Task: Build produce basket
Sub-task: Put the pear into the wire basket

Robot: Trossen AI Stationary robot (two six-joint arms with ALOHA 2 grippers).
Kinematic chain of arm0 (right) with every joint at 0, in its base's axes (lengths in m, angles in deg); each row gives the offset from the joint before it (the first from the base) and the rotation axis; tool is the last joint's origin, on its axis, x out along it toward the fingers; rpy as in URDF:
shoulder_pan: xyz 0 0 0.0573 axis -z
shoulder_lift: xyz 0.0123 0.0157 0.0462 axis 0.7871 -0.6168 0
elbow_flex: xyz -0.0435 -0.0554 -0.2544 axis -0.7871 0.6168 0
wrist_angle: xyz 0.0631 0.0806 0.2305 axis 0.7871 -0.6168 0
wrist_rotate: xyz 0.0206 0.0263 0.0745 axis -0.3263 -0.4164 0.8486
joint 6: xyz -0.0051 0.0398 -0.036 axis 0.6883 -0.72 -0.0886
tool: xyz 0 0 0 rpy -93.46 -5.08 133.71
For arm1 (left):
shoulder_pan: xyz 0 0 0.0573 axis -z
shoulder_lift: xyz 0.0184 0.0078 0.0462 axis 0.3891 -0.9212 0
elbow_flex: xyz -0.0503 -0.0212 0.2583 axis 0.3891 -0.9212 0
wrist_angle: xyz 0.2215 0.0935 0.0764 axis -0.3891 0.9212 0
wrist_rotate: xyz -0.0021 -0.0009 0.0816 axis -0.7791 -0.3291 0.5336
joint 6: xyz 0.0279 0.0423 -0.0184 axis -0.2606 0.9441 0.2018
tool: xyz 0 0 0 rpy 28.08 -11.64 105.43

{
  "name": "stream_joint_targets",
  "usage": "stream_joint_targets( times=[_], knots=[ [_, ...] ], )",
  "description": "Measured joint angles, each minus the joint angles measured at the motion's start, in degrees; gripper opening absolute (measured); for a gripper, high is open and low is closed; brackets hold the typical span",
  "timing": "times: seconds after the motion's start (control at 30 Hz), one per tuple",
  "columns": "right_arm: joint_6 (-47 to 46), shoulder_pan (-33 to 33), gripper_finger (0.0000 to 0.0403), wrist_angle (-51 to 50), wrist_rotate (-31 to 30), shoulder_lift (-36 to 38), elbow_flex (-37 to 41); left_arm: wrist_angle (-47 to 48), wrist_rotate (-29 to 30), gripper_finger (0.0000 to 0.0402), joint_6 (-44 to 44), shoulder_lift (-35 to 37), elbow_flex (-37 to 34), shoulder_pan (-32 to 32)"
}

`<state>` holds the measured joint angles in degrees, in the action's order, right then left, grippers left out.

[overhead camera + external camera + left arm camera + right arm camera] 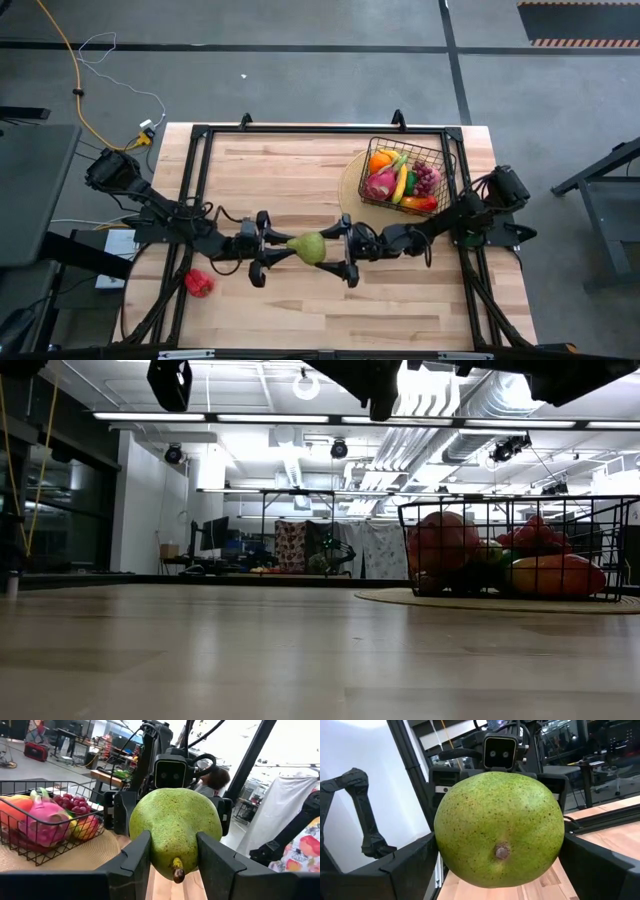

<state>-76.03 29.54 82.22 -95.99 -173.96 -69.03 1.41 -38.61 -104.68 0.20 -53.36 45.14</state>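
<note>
A green pear point(308, 247) hangs above the middle of the table between my two grippers. My left gripper point(276, 250) comes from the table's left and is shut on the pear's narrow stem end. My right gripper point(344, 251) comes from the right and is open, with one finger on each side of the pear's broad end point(499, 827); no touch shows. The black wire basket point(405, 176) stands on a round tan disc point(349, 186) at the far right. It holds a pink dragon fruit point(41, 822), a banana, an orange, grapes and other produce. My left gripper pinches the pear's narrow end, beside the stem point(177, 871), between its two fingers point(136, 857). The fingers reach in level from the table's left. The pear is lifted clear of the table and lies level, its stem toward my left wrist and its broad end toward my right gripper.
A red toy fruit or vegetable point(198, 283) lies on the table near the front left corner. A black frame point(320, 129) runs around the table's edges. Bare wood lies between the pear and the near edge.
</note>
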Motion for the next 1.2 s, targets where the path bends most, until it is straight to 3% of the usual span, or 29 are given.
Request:
stream_joint_targets(
  times=[0.17, 0.4, 0.77, 0.93, 1.2],
  knots=[
    [0.10, 0.09, 0.0374, -0.24, 2.06, 0.00, 0.00, 0.56, 0.83, 0.0127, -0.13, 0.00, 0.00, 0.02],
    [-0.61, -0.13, 0.0374, -0.45, -1.11, 0.00, 0.00, 0.46, -3.13, 0.0127, -2.51, 0.00, -0.15, -0.19],
    [0.80, -0.13, 0.0374, -2.20, -1.50, 0.00, -0.04, 0.02, -3.80, 0.0130, 0.10, -0.10, -0.26, -0.15],
    [1.19, -0.12, 0.0368, -2.62, -1.81, 0.00, -0.04, -0.09, -3.89, 0.0170, -0.32, -0.13, -0.26, -0.15],
    [1.18, -0.20, 0.0322, -2.97, -2.79, 0.03, -0.15, -0.27, -5.01, 0.0263, -1.23, -0.12, -0.26, -0.14]
  ],
)
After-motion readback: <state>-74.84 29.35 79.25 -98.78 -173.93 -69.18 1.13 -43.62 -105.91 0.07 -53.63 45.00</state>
